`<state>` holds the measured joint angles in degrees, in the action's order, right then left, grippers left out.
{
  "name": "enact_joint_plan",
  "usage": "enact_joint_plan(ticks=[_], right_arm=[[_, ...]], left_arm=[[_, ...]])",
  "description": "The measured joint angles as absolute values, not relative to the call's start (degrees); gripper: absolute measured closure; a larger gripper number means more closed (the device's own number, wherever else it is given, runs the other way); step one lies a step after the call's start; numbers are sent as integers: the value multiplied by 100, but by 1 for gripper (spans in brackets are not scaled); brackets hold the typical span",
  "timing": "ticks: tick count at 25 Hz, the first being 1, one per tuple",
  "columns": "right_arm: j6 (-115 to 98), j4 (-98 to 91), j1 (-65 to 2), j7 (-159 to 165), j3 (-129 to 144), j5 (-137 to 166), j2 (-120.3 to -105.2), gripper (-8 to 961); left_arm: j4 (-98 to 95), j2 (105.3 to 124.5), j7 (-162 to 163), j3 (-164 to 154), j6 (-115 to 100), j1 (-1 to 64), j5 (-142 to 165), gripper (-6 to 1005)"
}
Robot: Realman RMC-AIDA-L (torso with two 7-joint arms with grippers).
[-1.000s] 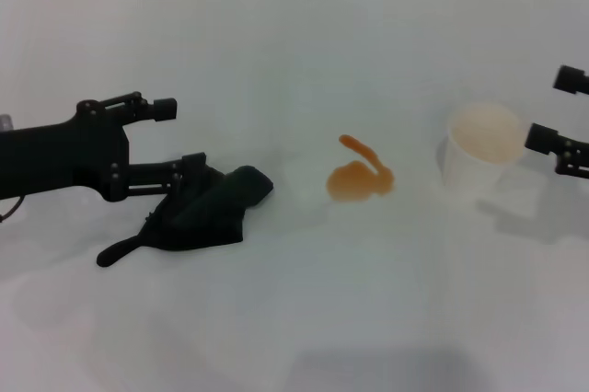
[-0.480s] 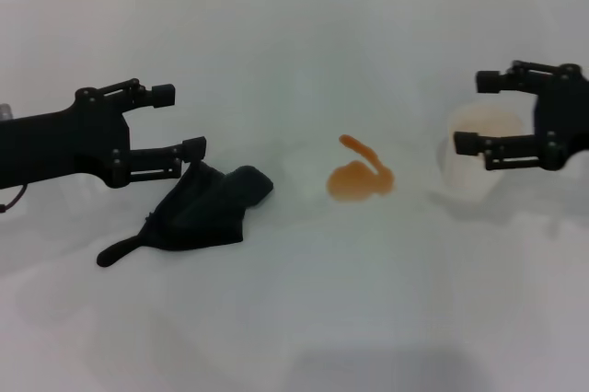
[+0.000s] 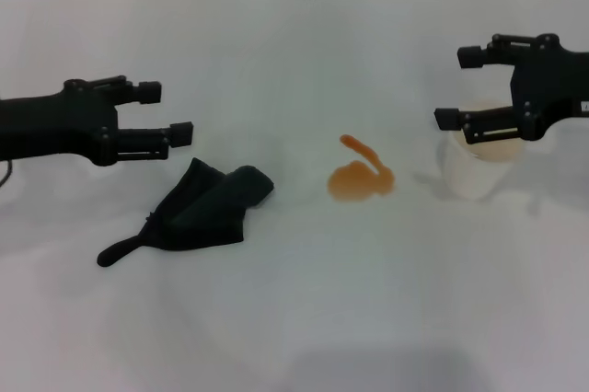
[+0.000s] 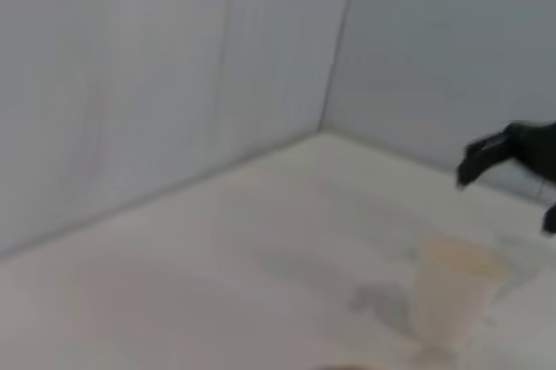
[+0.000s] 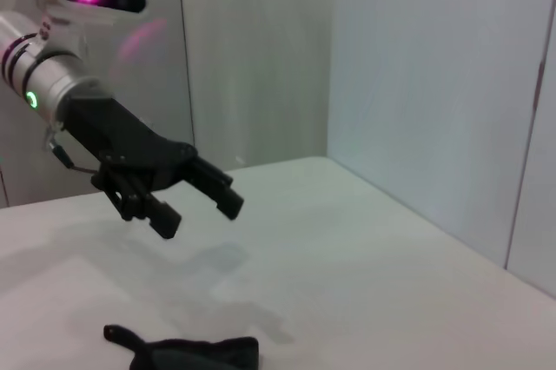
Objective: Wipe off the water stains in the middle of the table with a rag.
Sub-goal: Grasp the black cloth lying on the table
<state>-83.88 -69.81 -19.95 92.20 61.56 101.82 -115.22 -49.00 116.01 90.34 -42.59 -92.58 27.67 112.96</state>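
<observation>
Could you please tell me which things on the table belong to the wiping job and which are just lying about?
Part of the job:
rag
water stains
table
left gripper, open, hovering above the rag

Just lying about:
cup, beneath the open right gripper

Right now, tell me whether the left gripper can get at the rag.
Probably yes. The left gripper hangs open just above and behind the rag, with nothing between them on the table.
</observation>
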Motion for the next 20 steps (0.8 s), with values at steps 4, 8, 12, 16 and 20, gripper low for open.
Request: enact_joint_plan(ticks=[4,8,12,16,20], right_arm=[[-8382,-7006,-1999,9220,6161,10058,-11523,81],[-8382,-7006,-2012,9220,6194,9985,-11523,81],[-8383,-7006,-2017,9220,6261,9857,-11523,81],[-8384,-7006,-2014,9220,6315,9791,-11523,83],[-8391,-7006,-1992,9220,6323,9729,-11522,83]], left_arm=[[-5146,11550,9773,-4265,-9291,2940,11926,138],[-5186,11525,10151,-4292,-9479,3172,12596,138],[-5196,11520,10402,-4298,-9656,3423,13132,138],[-5209,11483,10590,-4303,-9704,3632,13543,138],[-5218,11452,10641,-4313,-9721,3779,13770,138]])
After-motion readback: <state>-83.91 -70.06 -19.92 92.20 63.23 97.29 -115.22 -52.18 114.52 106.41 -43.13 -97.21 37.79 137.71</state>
